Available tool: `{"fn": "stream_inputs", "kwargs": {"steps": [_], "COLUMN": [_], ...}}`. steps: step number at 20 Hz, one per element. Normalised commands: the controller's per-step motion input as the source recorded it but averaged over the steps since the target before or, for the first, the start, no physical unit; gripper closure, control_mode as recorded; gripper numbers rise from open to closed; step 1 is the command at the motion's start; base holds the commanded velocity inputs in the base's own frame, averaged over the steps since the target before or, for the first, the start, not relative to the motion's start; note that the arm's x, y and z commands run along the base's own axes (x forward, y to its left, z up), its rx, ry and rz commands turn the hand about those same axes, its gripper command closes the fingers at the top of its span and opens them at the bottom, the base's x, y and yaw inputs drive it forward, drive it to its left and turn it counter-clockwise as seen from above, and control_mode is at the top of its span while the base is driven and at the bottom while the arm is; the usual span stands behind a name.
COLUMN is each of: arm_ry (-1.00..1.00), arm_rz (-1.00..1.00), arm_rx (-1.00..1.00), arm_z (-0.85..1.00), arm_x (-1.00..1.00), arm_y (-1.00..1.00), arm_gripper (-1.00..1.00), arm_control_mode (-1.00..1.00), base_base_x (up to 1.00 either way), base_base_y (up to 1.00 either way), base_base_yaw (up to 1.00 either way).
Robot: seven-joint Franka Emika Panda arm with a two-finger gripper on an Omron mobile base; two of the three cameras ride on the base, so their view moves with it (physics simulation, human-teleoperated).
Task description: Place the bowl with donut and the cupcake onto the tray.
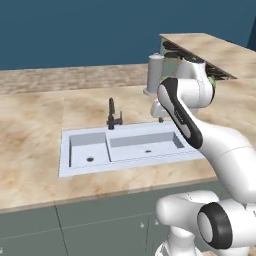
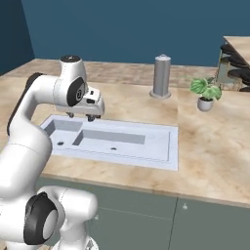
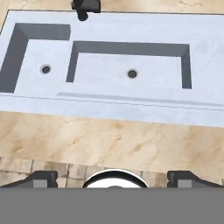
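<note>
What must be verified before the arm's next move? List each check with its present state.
1. Gripper empty: ok; its fingertips stand wide apart in the hand view with nothing between them.
2. Gripper clear of the sink: ok; it hangs above the basins.
3. Faucet away from the hand: ok; it stands at the sink's far edge.
4. Bowl, donut, cupcake and tray located: not ok; none identified on this stretch of counter.
5. Potted plant and grey canister out of the way: ok; both stand well to the side.
</note>
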Motion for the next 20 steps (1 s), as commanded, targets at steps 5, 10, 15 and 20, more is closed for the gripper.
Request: {"fn": "stream_inputs", "kwargs": {"steps": [5, 10, 15, 20], "arm_ry": [0.00, 0.00, 0.00, 0.00], "arm_rz": [0.00, 0.00, 0.00, 0.00], "arm_rx": [0.00, 0.00, 0.00, 0.00], "arm_z": [0.00, 0.00, 0.00, 0.00], "arm_x": [0.00, 0.00, 0.00, 0.00], "arm_y": [0.00, 0.00, 0.00, 0.00], "arm_gripper": [-1.00, -1.00, -1.00, -1.00], "arm_control_mode": [1.00, 1.00, 1.00, 1.00], "base_base_x": [0.00, 0.00, 0.00, 0.00], "base_base_y": [0.73, 0.73, 0.75, 0.76], "base_base_yaw": [0.00, 0.00, 0.00, 0.00]}}
